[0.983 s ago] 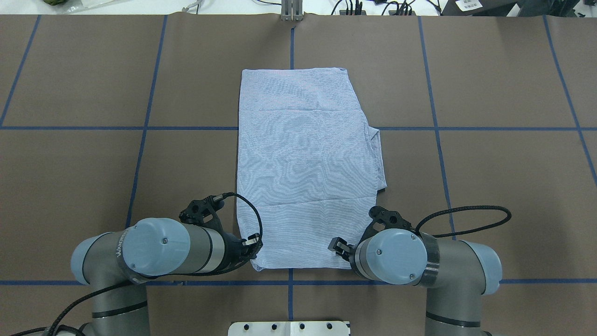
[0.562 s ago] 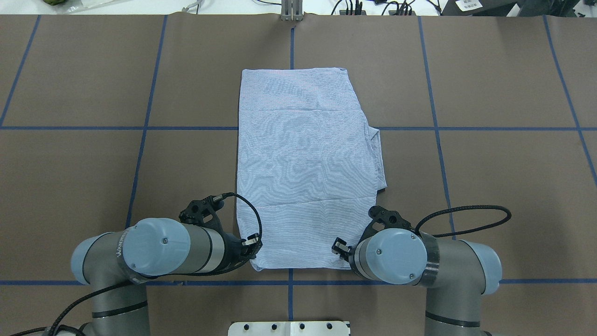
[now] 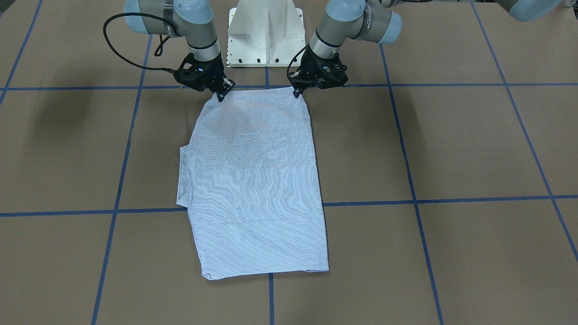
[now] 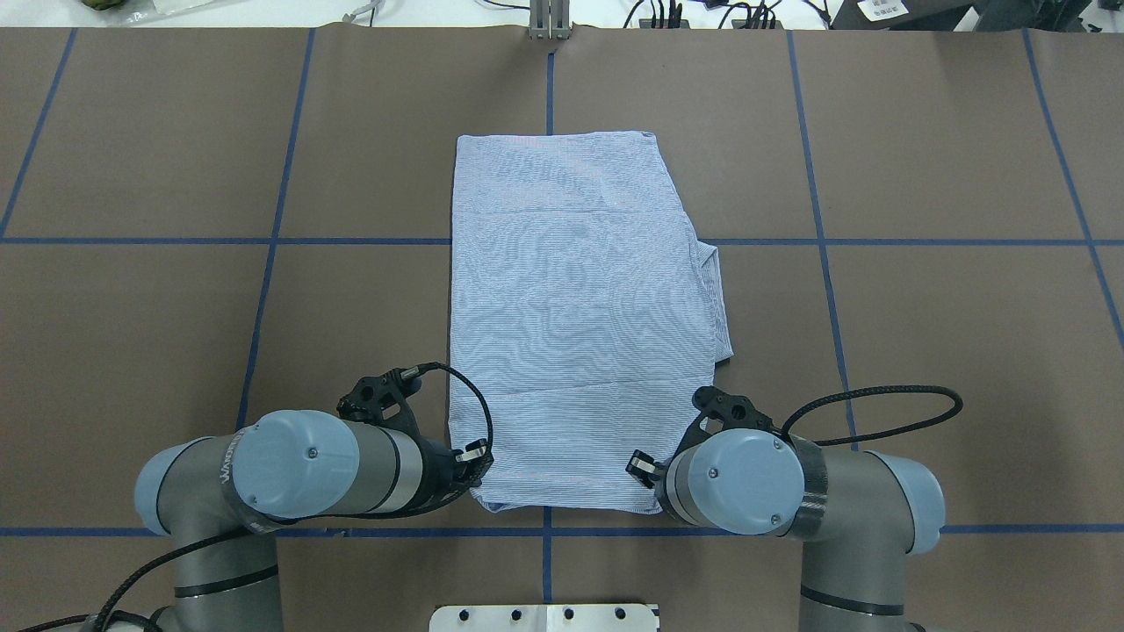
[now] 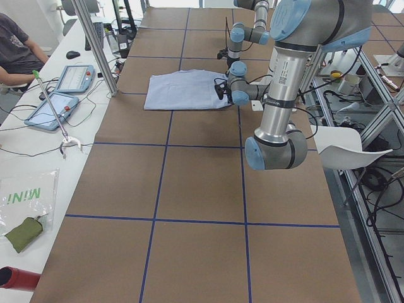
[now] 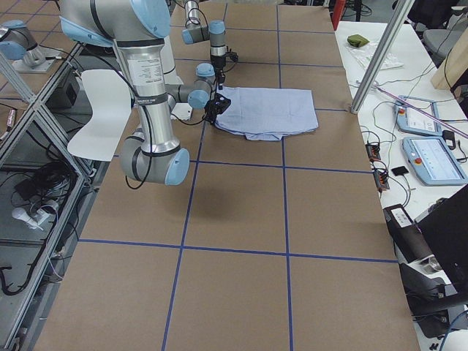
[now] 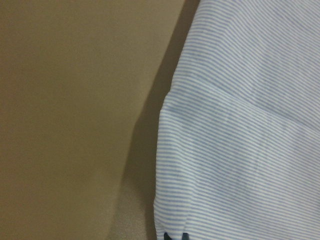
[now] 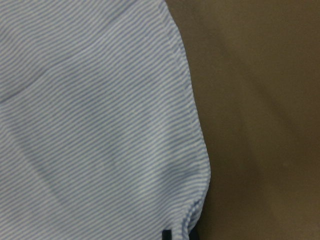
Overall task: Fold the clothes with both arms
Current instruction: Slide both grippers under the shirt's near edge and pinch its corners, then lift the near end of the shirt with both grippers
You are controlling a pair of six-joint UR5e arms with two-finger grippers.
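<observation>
Brown table (image 4: 132,132) gridded with blue tape lines (image 4: 176,240); white bench (image 5: 28,165) alongside.

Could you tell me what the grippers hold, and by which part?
Pinstriped light blue shirt: left gripper pinches one robot-side corner, right gripper is still closing on the other.

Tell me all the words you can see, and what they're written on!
"MINI": green letters on the clear bag on the side table.
"WAND...": on the left arm; the rest curves out of sight.
Sticker on the left arm: too small to read.
</observation>
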